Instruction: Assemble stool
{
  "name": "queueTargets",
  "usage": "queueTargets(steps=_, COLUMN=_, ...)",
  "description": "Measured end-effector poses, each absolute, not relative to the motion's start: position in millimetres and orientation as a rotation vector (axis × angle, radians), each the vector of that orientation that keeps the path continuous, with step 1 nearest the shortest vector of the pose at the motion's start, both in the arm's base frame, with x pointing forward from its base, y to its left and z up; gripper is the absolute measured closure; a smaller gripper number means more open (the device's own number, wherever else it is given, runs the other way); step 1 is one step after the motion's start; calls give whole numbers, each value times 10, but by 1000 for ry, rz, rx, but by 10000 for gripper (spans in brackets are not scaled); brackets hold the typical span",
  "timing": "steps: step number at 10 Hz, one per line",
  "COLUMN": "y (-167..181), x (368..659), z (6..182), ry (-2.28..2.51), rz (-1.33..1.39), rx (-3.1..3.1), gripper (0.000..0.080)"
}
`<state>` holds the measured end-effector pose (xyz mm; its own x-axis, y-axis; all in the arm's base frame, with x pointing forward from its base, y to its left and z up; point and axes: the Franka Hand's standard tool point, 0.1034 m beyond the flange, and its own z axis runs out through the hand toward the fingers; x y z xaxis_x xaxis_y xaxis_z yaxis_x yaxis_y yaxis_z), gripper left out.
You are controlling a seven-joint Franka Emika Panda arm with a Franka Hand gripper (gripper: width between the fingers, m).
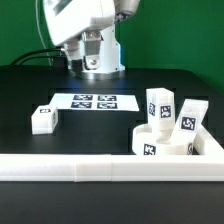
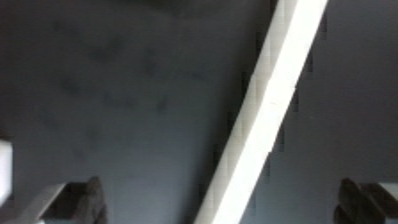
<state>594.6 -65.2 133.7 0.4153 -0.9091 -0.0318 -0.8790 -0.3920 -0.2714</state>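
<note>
The round white seat (image 1: 160,146) lies at the exterior view's right, in the corner of the L-shaped rail (image 1: 90,168). Two white tagged legs (image 1: 159,104) (image 1: 190,117) are at the seat, one upright and one leaning; I cannot tell whether they are fixed to it. A third leg (image 1: 43,118) lies on the table at the exterior view's left. My gripper (image 2: 221,206) shows in both views. Its dark fingers (image 2: 71,200) stand wide apart, open and empty, above the black table, with a stretch of the white rail (image 2: 267,110) running between them.
The marker board (image 1: 93,101) lies in the middle of the black table, in front of the robot base (image 1: 95,50). The rail runs along the front edge and up the exterior view's right side (image 1: 212,145). A white edge (image 2: 6,165) shows at the wrist view's border.
</note>
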Motion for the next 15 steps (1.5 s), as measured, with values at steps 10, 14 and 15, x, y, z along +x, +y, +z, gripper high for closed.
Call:
queueTargets(steps=10, y=-807, x=5872, z=1172, ry=885, rz=-96, rx=-2850, gripper=150)
queueTargets(steps=14, y=-825, x=5861, z=1089, ry=497, rz=-119, rx=-2980, gripper=150)
queueTargets(steps=15, y=-828, x=5860, z=1086, ry=434, rz=-122, rx=-2992, gripper=150)
